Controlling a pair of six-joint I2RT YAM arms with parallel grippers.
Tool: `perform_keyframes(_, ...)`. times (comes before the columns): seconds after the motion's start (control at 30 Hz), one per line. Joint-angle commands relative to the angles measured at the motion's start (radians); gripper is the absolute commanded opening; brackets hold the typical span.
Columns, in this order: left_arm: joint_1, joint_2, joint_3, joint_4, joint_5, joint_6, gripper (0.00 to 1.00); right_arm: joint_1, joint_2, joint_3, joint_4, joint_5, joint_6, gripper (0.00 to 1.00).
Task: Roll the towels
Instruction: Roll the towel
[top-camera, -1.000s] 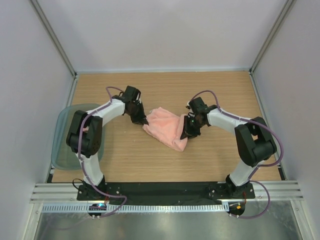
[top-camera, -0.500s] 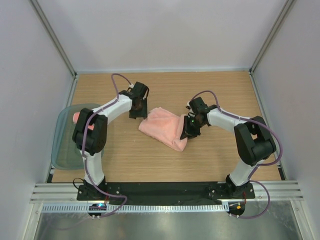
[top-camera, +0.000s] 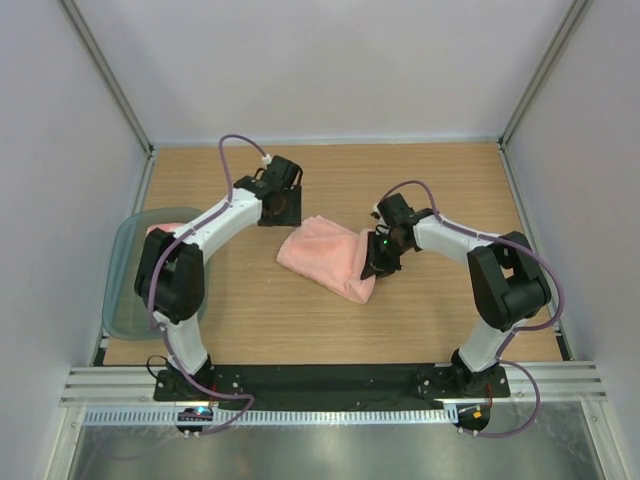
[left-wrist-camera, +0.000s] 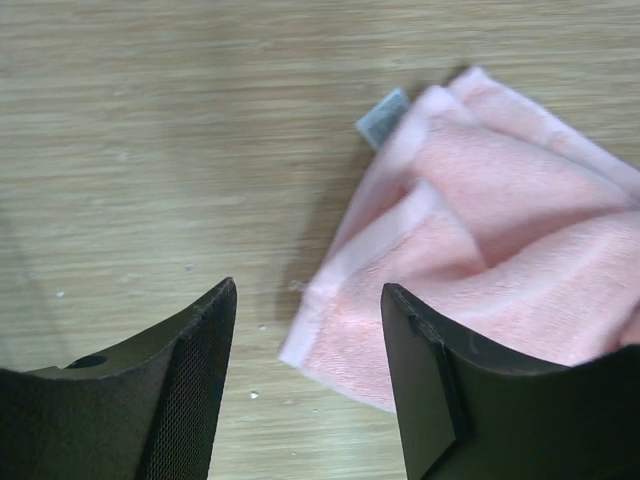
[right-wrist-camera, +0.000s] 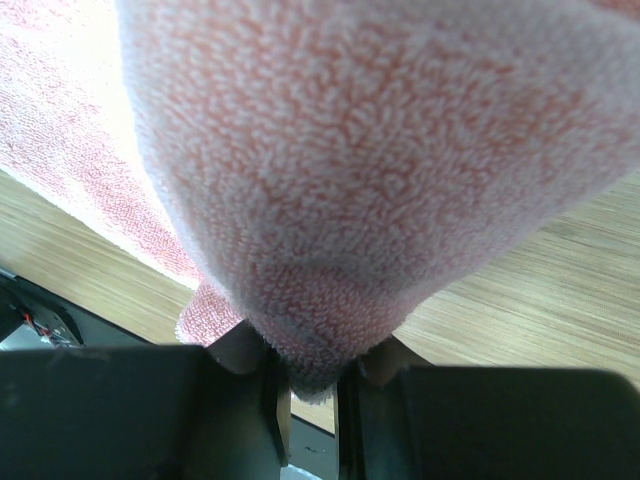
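I see one towel (top-camera: 325, 257) lying loosely folded, not yet rolled, well right of the tray (top-camera: 120, 300). My right claw (top-camera: 373, 267) pinches its edge farthest from the tray; my left claw (top-camera: 281, 209) hangs open and empty at the nearer corner. Another pink cloth (top-camera: 160, 232) waits in the tray.

text: none readable | towel (left-wrist-camera: 500, 230) tag (left-wrist-camera: 383, 115): grey, print illegible | brands, numbers: none

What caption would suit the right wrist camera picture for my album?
Right gripper pinching a fold of pink towel over the wooden table.
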Motion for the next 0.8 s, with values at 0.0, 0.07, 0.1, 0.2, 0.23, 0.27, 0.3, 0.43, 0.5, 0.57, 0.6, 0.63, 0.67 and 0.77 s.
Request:
perform_keyframes(0.0,0.002,0.055,0.07,0.061,0.116,0.025,0.62,0.004,0.028,0.001,-0.082,0.078,-0.039,0.02)
perform_keyframes(0.07,0.004,0.13,0.141,0.052,0.155,0.03,0.62,0.002,0.03,-0.001,-0.082,0.078,-0.038,0.02)
perform_keyframes(0.1,0.004,0.155,0.161,0.048,0.173,0.028,0.62,0.002,0.03,-0.001,-0.082,0.076,-0.039,0.01)
perform_keyframes(0.2,0.004,0.242,0.227,0.015,0.204,0.028,0.6,0.002,0.027,0.001,-0.083,0.073,-0.038,0.01)
perform_keyframes(0.23,0.004,0.254,0.245,0.009,0.208,0.025,0.58,0.002,0.025,0.001,-0.085,0.075,-0.038,0.01)
perform_keyframes(0.27,0.004,0.268,0.247,0.005,0.211,0.021,0.56,0.002,0.025,0.004,-0.086,0.073,-0.041,0.01)
perform_keyframes(0.3,0.004,0.284,0.248,0.003,0.212,0.019,0.53,0.002,0.025,0.005,-0.086,0.075,-0.041,0.01)
perform_keyframes(0.43,0.002,0.278,0.235,-0.003,0.21,0.008,0.4,0.004,0.028,0.008,-0.091,0.079,-0.047,0.01)
perform_keyframes(0.5,0.002,0.265,0.216,0.0,0.205,0.007,0.29,0.002,0.033,0.008,-0.089,0.082,-0.047,0.01)
perform_keyframes(0.57,0.002,0.248,0.201,0.003,0.198,0.005,0.18,0.002,0.04,0.007,-0.085,0.081,-0.048,0.01)
perform_keyframes(0.6,0.004,0.244,0.199,0.002,0.19,0.005,0.14,0.002,0.042,0.007,-0.085,0.081,-0.045,0.01)
perform_keyframes(0.63,0.002,0.239,0.198,0.002,0.182,0.004,0.11,0.002,0.045,0.007,-0.083,0.079,-0.045,0.01)
perform_keyframes(0.67,0.002,0.229,0.199,-0.001,0.166,0.005,0.09,0.002,0.046,0.005,-0.083,0.076,-0.045,0.01)
perform_keyframes(0.77,0.002,0.21,0.205,-0.005,0.132,0.011,0.01,0.002,0.051,0.007,-0.078,0.078,-0.044,0.01)
